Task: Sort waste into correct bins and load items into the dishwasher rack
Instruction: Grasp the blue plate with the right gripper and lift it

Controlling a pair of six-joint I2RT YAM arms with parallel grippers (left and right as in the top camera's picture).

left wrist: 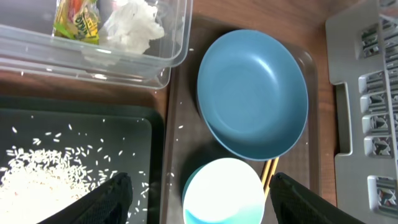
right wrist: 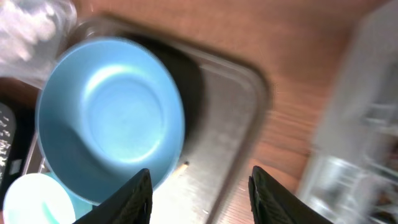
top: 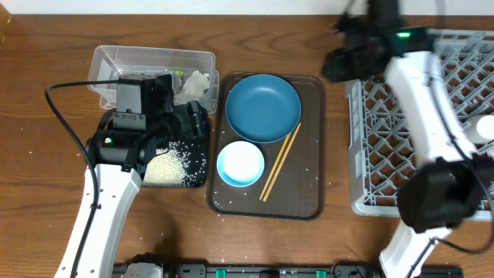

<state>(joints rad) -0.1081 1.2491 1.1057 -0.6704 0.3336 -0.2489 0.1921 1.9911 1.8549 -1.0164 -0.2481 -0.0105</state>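
Observation:
The blue plate (top: 262,106), the light-blue bowl (top: 241,164) and the chopsticks (top: 279,162) lie on the brown serving tray (top: 309,193). The clear tub (top: 154,58) holds the tissue (top: 197,83) and the wrapper (left wrist: 78,18). Rice (top: 166,166) lies in the black tray (top: 197,166). My left gripper (left wrist: 199,205) is open and empty, above the black tray's right edge, with the bowl (left wrist: 224,190) below between its fingers. My right gripper (right wrist: 202,199) is open and empty, above the brown tray's far right corner beside the plate (right wrist: 109,118). A white cup (top: 485,127) sits in the rack (top: 386,131).
Stray rice grains are scattered on the brown tray and on the wooden table around the trays. The grey rack fills the right side, close to the brown tray's right edge. My right arm reaches across the rack. The right wrist view is motion-blurred.

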